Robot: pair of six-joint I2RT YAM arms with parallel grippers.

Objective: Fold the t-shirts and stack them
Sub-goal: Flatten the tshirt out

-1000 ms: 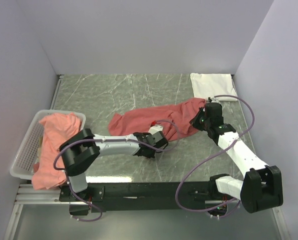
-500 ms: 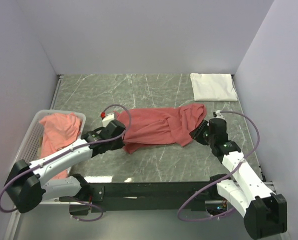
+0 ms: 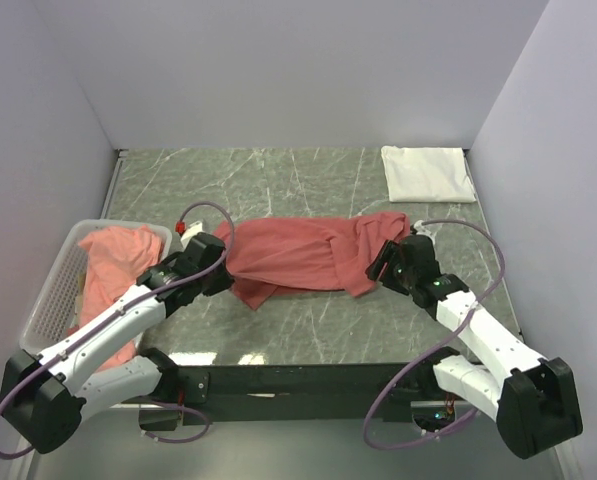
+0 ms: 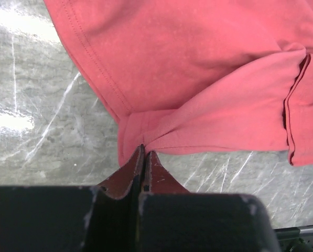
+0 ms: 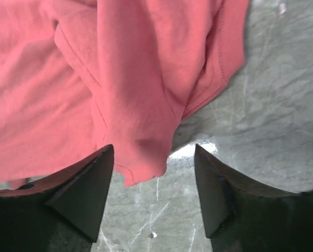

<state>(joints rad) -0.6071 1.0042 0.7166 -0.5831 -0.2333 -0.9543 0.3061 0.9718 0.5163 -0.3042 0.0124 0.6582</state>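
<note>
Jaws, left gripper (image 4: 143, 150): pressed together, pinching a hem corner of the long coral-red cotton t-shirt (image 3: 298, 255).
Shirt spot: bunched across the middle of the grey marble-look table (image 3: 398, 320), between both arms.
Jaws, right gripper (image 5: 153, 152): spread wide, cloth edge between them, ungripped.
Risk: if left pulls solo, the shirt probably just drags and bunches worse, imo.

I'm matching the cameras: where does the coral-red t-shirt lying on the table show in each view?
Top external: coral-red t-shirt stretched across mid-table.
Left wrist: fills the upper frame.
Right wrist: upper left.
Shared landmark: grey marbled tabletop.
</note>
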